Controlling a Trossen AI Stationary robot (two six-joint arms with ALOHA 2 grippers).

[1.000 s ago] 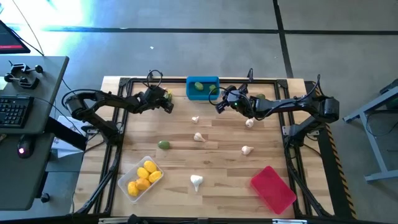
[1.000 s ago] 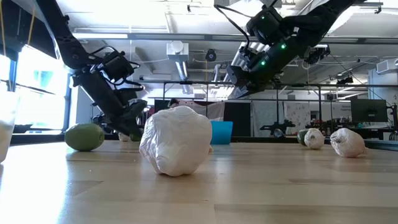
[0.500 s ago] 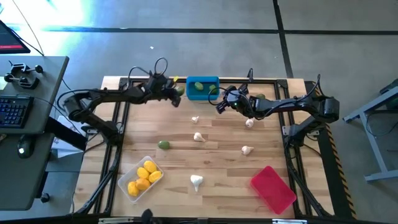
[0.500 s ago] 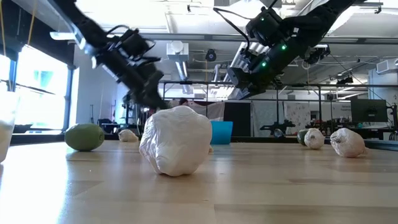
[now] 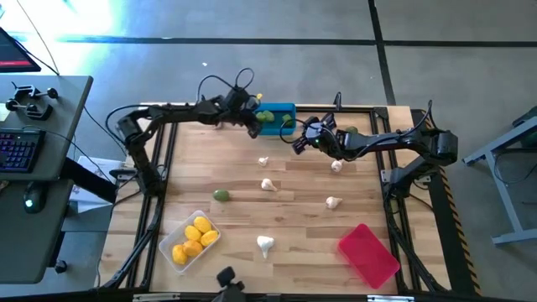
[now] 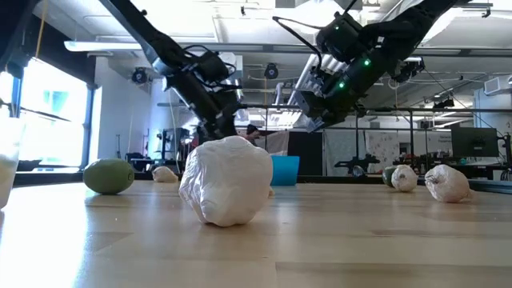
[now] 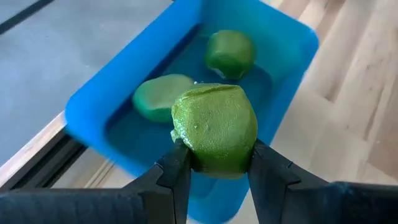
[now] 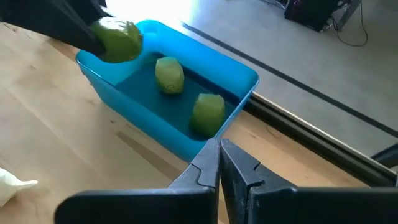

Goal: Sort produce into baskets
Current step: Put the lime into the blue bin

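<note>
The left tool, clamped on a green piece, hangs over the blue basket, apparently ready to release; the right tool waits shut nearby.

We see a light wooden table with a black frame along its edges, standing on a grey concrete floor crossed by dark lines. To one side stands a grey desk carrying a black keyboard and a mouse. From table height we look into a workshop with ceiling ducts, a bright window and a monitor further back.
</note>
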